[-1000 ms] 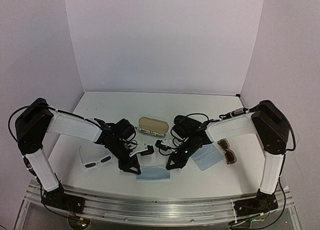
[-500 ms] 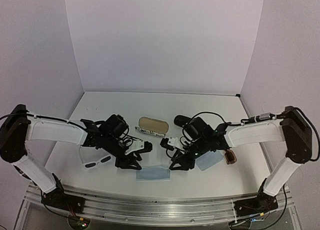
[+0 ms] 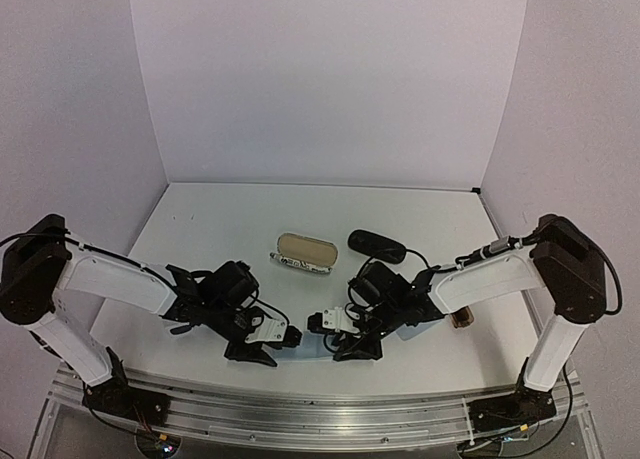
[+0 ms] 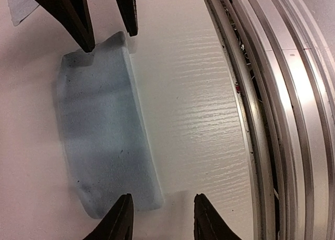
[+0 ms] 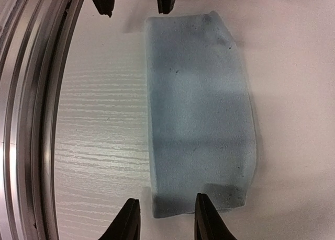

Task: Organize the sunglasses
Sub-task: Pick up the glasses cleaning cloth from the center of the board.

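A folded light-blue cloth [image 4: 104,130] lies flat near the table's front edge; it also shows in the right wrist view [image 5: 199,109]. My left gripper [image 4: 162,216] is open, its jaws astride one end corner of the cloth. My right gripper [image 5: 166,219] is open, its jaws astride a corner of the opposite end. In the top view the left gripper [image 3: 262,351] and right gripper [image 3: 345,349] face each other low over the cloth [image 3: 300,347]. The brown sunglasses [image 3: 462,320] peek out beside the right arm. The white sunglasses are hidden under the left arm.
An open case with a tan lining [image 3: 305,249] and a black case [image 3: 375,244] lie mid-table. A second blue cloth [image 3: 412,326] lies under the right arm. The metal rail [image 4: 272,120] runs along the front edge, close to both grippers.
Both grippers have moved toward the front edge and stayed low at the two ends of the folded cloth. The left arm now covers the white sunglasses.
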{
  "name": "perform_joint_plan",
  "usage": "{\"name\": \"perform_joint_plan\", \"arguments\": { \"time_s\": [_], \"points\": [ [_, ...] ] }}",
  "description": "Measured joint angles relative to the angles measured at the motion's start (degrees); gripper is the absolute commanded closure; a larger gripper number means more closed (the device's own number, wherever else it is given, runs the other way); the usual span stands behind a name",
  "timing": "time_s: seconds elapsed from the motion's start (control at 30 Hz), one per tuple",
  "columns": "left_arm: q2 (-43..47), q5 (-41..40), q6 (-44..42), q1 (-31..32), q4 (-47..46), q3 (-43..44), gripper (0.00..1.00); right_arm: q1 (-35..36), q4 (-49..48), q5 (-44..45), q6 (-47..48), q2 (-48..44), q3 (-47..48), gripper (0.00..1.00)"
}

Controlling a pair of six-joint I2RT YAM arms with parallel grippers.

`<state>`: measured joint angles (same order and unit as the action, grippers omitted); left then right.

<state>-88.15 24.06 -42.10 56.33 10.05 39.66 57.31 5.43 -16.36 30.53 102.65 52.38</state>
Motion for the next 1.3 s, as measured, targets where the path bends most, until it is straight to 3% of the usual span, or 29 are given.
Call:
{"name": "perform_joint_plan", "arguments": {
  "time_s": [0.3, 0.47, 0.87, 1.13, 1.3],
  "points": [
    [-3.1, -2.4, -0.2, 1.3, -1.2, -0.1, 0.67, 1.3, 0.2, 1.1, 1.0, 1.5, 0.0, 0.77],
    [-3.4, -3.8, -0.4, 1.3, -1.7, -0.1, 0.75, 1.6, 0.2, 1.6, 1.3, 1.5, 0.0, 0.88],
    [-4.8, -7.1, -1.3, 1.3, -4.4, -0.1, 1.00, 1.6, 0.9, 3.0, 1.0, 1.5, 0.4, 1.00],
    [-4.8, -9.4, 0.5, 1.3, -4.5, 0.3, 1.00, 1.5, 2.7, 3.1, -1.0, 1.5, 1.6, 1.00],
    [-4.8, -8.3, 4.1, -2.1, 3.4, 6.2, 1.00, -1.1, 4.7, 2.8, -5.5, 0.5, 4.3, 1.00]
  ]
}}
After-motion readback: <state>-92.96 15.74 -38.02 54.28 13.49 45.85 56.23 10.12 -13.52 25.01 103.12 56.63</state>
